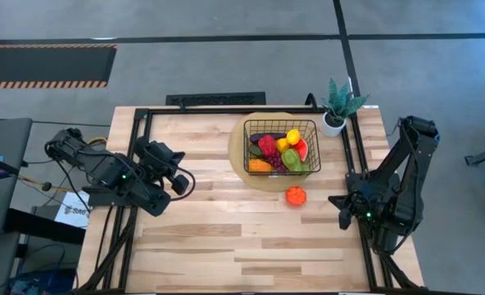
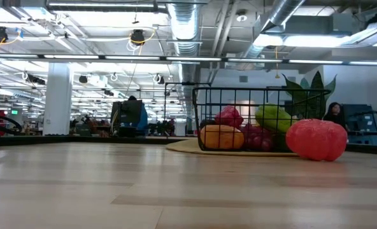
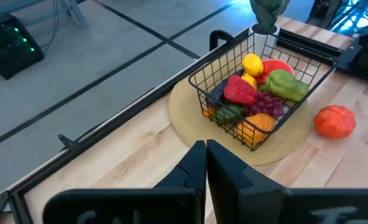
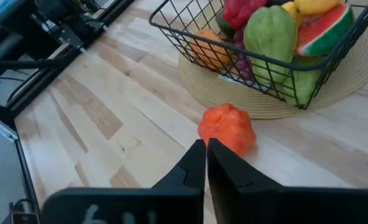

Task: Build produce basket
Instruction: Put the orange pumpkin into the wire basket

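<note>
Basket nearly filled; one piece remains outside.
High view: black wire-grid basket (image 1: 282, 147) on round tan mat (image 1: 241, 164), far centre, holds mixed toy produce (image 1: 280, 152); orange-red toy pepper (image 1: 296, 195) lies just near of it. Left gripper (image 1: 183, 182) and right gripper (image 1: 337, 201) wait at the sides. Wrist views alone show both fingers pressed together, empty.

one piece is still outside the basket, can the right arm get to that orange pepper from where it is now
Probably yes. The orange pepper lies alone on bare table beside the basket, and the right tool sits just beyond it with nothing in between.
</note>
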`<state>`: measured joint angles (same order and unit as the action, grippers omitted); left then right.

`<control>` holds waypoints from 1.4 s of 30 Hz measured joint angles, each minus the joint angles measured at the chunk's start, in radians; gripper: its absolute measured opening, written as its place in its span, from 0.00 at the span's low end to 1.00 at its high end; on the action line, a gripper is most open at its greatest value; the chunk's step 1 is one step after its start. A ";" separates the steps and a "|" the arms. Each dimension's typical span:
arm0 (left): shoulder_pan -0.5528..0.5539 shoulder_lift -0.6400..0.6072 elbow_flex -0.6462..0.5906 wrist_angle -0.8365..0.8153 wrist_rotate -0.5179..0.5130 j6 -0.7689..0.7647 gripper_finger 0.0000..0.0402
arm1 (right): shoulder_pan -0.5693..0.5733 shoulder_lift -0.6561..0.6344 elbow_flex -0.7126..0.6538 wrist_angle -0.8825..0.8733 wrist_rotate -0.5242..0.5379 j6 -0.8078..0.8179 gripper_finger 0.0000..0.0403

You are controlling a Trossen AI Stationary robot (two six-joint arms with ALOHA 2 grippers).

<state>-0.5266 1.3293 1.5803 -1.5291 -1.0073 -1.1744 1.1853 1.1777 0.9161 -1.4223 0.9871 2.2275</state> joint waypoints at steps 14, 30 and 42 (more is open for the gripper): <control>0.000 0.000 0.000 0.002 0.009 0.043 0.00 | -0.130 0.000 0.000 0.081 -0.043 -0.064 0.28; 0.000 0.000 0.000 -0.009 0.085 0.075 0.00 | -0.289 0.000 0.001 0.406 -0.122 -0.305 0.54; 0.000 0.000 0.000 -0.042 0.086 0.098 0.00 | -0.445 0.000 0.001 0.523 -0.229 -0.448 0.52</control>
<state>-0.5266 1.3293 1.5803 -1.5707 -0.9211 -1.0767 0.7403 1.1774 0.9169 -0.8994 0.7578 1.7793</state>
